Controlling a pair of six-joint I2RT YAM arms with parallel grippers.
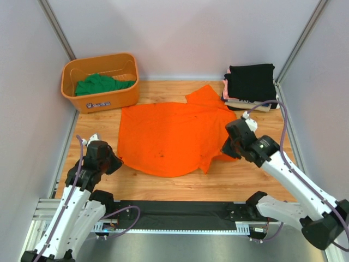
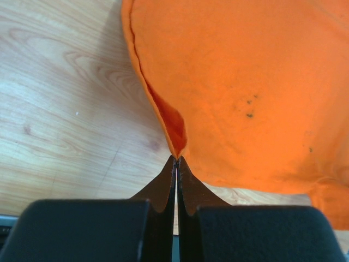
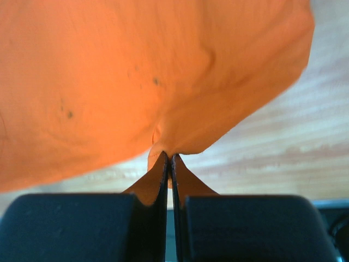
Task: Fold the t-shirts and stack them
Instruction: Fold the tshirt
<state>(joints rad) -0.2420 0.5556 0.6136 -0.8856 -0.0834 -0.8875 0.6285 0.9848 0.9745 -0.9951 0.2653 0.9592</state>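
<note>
A bright orange t-shirt lies spread across the wooden table. My left gripper pinches its left hem, jaws shut on a raised fold of orange cloth. At the shirt's right edge my right gripper is shut on a lifted bit of the orange t-shirt. A green t-shirt sits crumpled in the orange basket at the back left. At the back right stands a stack with a folded black t-shirt on top and pale pink ones under it.
Grey walls with metal posts close in the table on three sides. A black strip runs along the near edge between the arm bases. Bare wood shows in front of the shirt.
</note>
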